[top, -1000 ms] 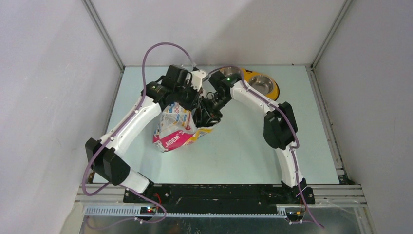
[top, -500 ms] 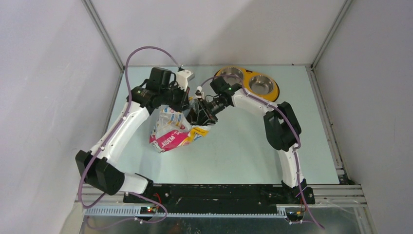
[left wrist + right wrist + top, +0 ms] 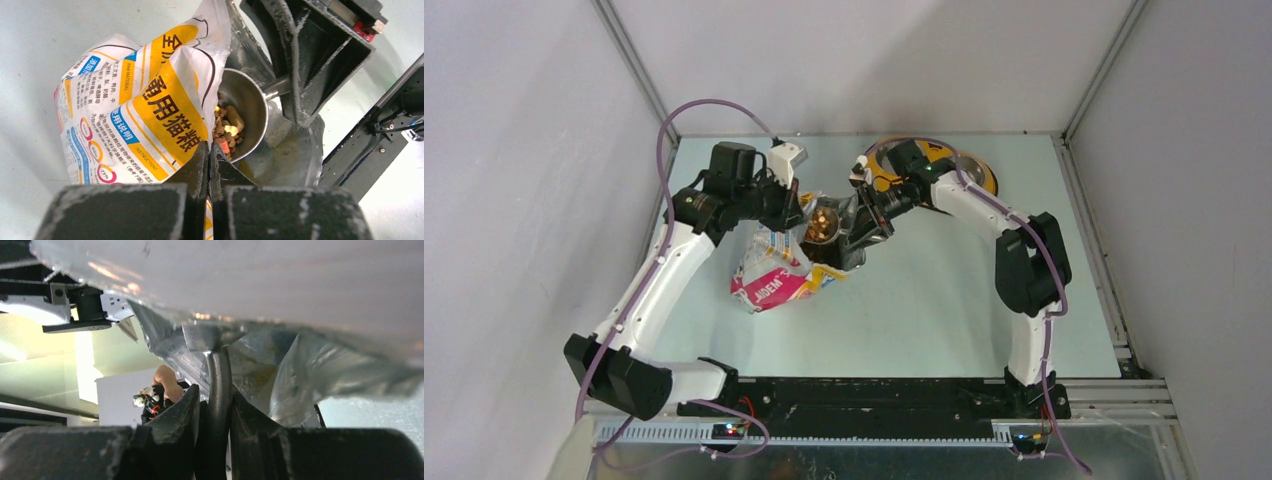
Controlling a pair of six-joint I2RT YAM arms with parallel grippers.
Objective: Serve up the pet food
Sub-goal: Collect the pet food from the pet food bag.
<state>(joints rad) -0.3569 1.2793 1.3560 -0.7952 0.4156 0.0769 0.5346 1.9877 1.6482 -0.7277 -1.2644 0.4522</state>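
So, biggest thing first: the pale green table (image 3: 924,320), with both arms meeting over its far middle. The left arm (image 3: 659,290) comes in from the left side and the right arm (image 3: 1024,260) curls in from the right.

Between them sits the bag (image 3: 769,270), leaning, pink bottom toward the near edge and its mouth up by the grippers. The yellow feeder (image 3: 976,170) is at the far edge, to the right of the bag and mostly hidden behind the right arm.

The left gripper (image 3: 208,165) has its fingers pressed together on the edge of the bag's mouth, holding it open. The right gripper (image 3: 215,405) is clamped on the scoop's thin handle. The scoop (image 3: 245,115) has its bowl sitting in the foil-lined mouth of the bag.

The kibble (image 3: 227,130) is a small pile in the scoop bowl, bunched against the side nearest the printed bag wall. From the top camera it shows as a brown heap in the bag's mouth.
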